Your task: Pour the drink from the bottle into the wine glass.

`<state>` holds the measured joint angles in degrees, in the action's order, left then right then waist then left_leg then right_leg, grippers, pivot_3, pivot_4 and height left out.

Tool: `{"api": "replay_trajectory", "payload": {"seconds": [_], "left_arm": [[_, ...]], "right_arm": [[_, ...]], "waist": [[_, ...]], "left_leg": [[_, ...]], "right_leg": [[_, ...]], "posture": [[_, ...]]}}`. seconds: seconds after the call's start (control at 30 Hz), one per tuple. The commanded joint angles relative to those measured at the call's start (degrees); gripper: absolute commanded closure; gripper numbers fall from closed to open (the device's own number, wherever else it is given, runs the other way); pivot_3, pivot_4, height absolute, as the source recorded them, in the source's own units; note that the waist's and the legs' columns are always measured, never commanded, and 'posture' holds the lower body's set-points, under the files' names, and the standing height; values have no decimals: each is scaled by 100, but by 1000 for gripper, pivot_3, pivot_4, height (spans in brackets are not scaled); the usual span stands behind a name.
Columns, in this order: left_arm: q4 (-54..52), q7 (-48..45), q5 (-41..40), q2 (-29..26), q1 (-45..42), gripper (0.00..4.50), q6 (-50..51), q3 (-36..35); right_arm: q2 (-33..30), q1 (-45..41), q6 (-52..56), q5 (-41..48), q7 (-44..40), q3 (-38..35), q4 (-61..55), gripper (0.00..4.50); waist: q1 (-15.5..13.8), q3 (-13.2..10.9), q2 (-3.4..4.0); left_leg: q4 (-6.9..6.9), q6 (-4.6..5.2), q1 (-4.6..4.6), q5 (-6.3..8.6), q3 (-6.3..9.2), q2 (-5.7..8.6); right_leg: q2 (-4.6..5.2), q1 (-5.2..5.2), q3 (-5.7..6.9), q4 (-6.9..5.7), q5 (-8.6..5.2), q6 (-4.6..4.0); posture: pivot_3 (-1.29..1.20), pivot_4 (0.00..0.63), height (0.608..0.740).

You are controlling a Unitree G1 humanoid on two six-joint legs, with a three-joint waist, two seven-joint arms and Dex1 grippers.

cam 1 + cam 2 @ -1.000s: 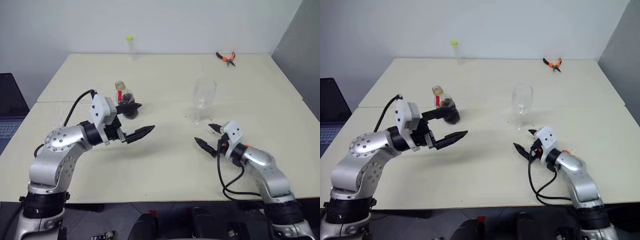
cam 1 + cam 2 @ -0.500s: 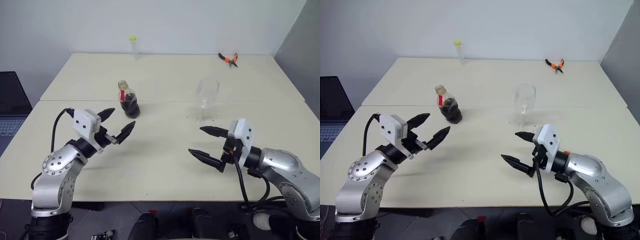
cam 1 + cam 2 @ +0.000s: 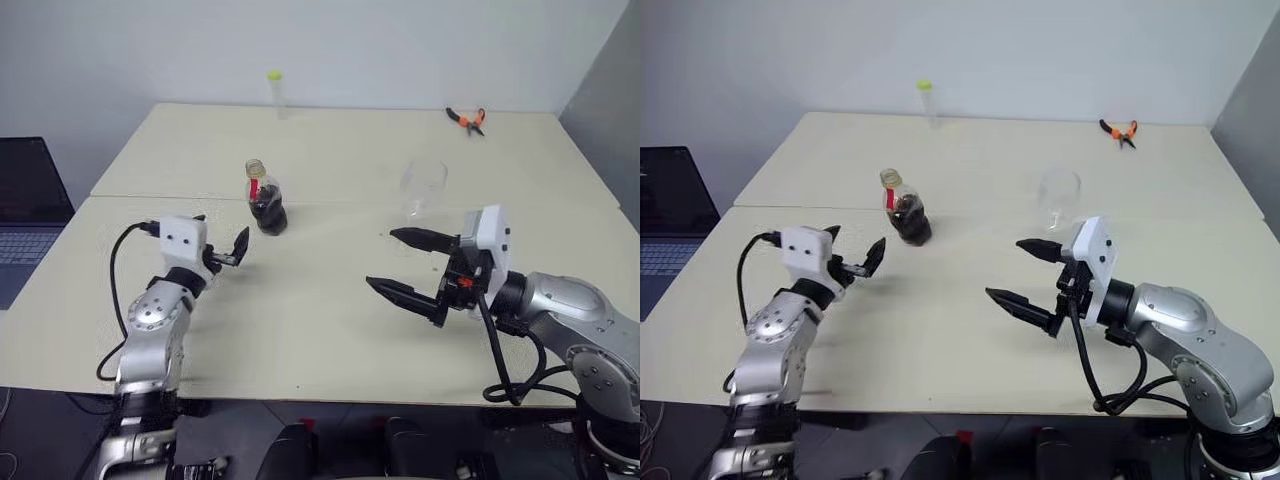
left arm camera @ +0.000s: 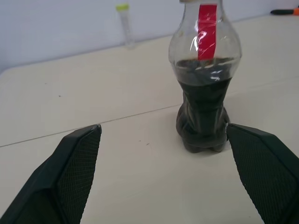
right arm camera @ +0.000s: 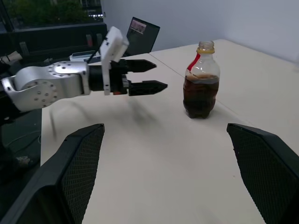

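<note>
The bottle stands upright on the pale worktop, left of the middle, its cap off and the drink filling the lower part up to about the shoulder, with a red label strip running up the neck. The left pincer hovers low over the worktop just short of the bottle, pointing at it, its two black fingers spread wide and nothing between them; from its wrist the bottle sits slightly toward one finger rather than dead centre. The wine glass stands upright and empty to the right of the bottle, well apart from it. The right pincer hangs in front of the glass, raised off the worktop and angled toward the left, fingers spread apart and empty. At the far edge stands a thin clear tube with a yellow cap, and orange-handled pliers lie at the far right. A laptop sits off to the left.
</note>
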<state>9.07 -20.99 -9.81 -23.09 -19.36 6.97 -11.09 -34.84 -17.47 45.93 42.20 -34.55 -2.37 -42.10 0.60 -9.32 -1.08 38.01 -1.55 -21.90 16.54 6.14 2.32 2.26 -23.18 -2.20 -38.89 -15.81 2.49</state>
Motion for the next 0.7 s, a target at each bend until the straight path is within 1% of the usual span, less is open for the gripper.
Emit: {"api": "replay_trajectory", "payload": {"seconds": [0.03,0.13,0.3,0.43,0.6,0.7], "left_arm": [[580,-249,66,-39,-455,0,-396,138],[1329,-583,40,-26,-969,0,-621,270],[2106,-932,145,-86,-1429,0,-1025,418],[2729,-868,256,-43,-1796,0,-1359,439],[3543,-554,343,72,-2251,0,-1615,377],[4025,-628,250,214,-2533,0,-1739,320]], "right_arm": [[-76,-76,-12,155,11,9,-277,20],[-102,-85,-12,169,20,72,-368,20],[-130,-126,3,223,72,60,-416,20],[-139,-94,-8,255,162,37,-438,20],[-136,-115,-39,243,219,60,-424,20],[-135,-136,-81,207,223,95,-410,20]], "waist": [[-8,0,0],[-14,0,-1],[-5,0,-1],[-10,-1,-2],[-11,-1,-3],[-12,-1,-3]], "left_leg": [[0,-1,0,0,-1,0],[1,-1,-1,-1,-2,2],[0,-1,-2,-1,-3,2],[0,-1,-2,-1,2,1],[1,-1,-3,-1,1,4],[3,-1,-4,-1,0,5]], "right_leg": [[0,0,-2,0,0,0],[0,-1,-2,1,0,0],[0,-2,-4,3,0,0],[1,-3,-1,3,0,0],[0,-3,0,2,0,1],[0,-3,0,2,0,1]], "posture": [[0,150,740],[0,150,740],[0,150,740],[0,150,740],[0,150,740],[0,150,740]]}}
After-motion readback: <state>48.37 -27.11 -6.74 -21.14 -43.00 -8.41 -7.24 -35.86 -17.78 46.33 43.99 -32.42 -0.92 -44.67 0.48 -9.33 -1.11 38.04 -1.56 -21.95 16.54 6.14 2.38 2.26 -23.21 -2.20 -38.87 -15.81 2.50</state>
